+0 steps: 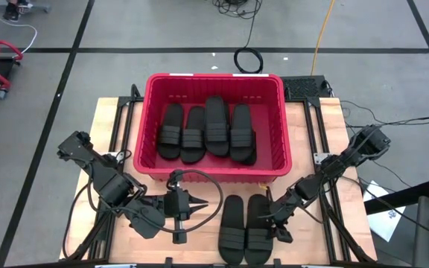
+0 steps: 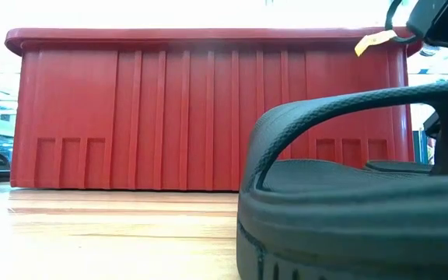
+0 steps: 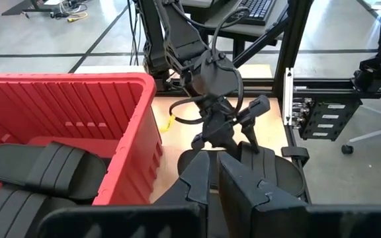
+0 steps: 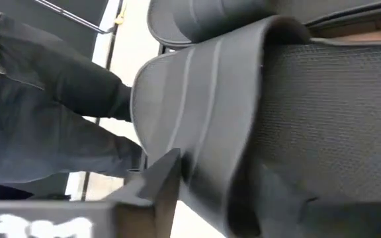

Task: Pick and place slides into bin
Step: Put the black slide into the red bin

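Observation:
The red bin stands at the table's far middle, with several black slides lying side by side on its floor. Two more slides lie soles down on the table in front of it, the left one and the right one. My right gripper is down at the right slide's strap and closing on it. My left gripper is shut and empty, hovering left of the two slides and pointing at them. One slide fills the low view's right. My right gripper is closing on the right slide's ribbed strap, at the side toward the table's right edge. One finger is outside the strap and the other seems to be under it. The fingers slant down from the table's right. The slide's sole rests on the table.
The bin's near wall rises just behind the two slides. A looped black cable arches from my left arm near the bin's front wall. Bare wooden tabletop lies left and right of the bin.

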Controlling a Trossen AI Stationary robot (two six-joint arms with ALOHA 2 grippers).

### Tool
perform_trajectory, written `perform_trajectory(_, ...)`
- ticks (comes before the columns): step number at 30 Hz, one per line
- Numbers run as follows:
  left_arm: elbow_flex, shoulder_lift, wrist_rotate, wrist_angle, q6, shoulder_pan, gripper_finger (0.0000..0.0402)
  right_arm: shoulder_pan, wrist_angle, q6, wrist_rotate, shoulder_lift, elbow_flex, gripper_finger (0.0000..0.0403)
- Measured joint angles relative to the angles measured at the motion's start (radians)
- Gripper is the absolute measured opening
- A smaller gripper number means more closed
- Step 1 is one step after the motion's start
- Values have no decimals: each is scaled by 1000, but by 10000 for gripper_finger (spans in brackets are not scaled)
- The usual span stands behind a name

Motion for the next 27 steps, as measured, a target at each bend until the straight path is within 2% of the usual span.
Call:
perform_trajectory(5,0,0,2,-7,4,0,26,0,50,47,-81,-3,0,32)
perform_trajectory(6,0,0,2,-8,11,-1,26,2,65,66,-98,-4,0,18)
perform_trajectory(12,0,0,24,-9,43,-8,26,39,62,135,-122,-91,33,9)
perform_trajectory(16,0,0,81,-12,67,-8,26,59,-50,133,-107,-209,103,6)
perform_trajectory(21,0,0,92,-33,79,-13,26,51,-341,19,-15,-329,340,4)
perform_trajectory(27,0,-10,95,-41,117,-40,26,-64,-845,-219,128,-318,782,3)
